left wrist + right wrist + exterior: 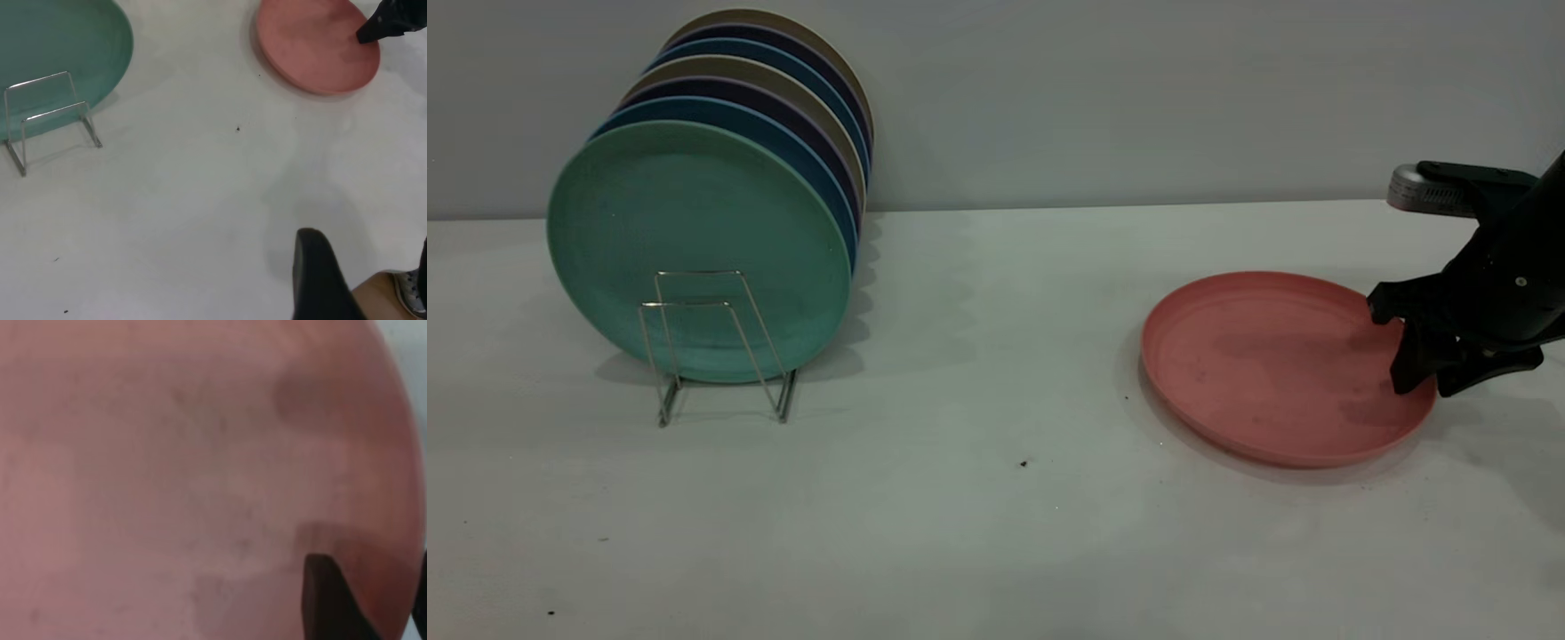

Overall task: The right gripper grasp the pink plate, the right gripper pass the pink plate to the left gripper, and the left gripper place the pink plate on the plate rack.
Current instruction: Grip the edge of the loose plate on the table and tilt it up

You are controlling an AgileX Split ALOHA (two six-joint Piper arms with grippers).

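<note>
You had the right gripper (1430,384) down at the pink plate (1276,364), which lay flat on the white table (978,498) toward the right side, well apart from the plate rack (720,342) on the left. Its two black fingers straddled the rim at the plate's right edge: one fingertip (1405,378) was inside the dish, the other just outside it. The fingers were spread with the rim between them, and the plate sat level on the table. In the right wrist view the pink surface filled almost everything, with one dark finger (330,600) over the dish near its edge.

Your left gripper (363,280) was out of the exterior view. In its own wrist view only one black finger (320,280) showed clearly, above bare table, so I could not tell whether that claw was spread or pressed together. From there you could see the pink plate (313,47) far off with the right gripper's tip (373,30) on it.

The rack stood upright, its front two wire loops empty. Behind them a teal-green plate (694,240) stood on edge, with a row of blue, purple and beige plates (783,98) stacked behind it.
</note>
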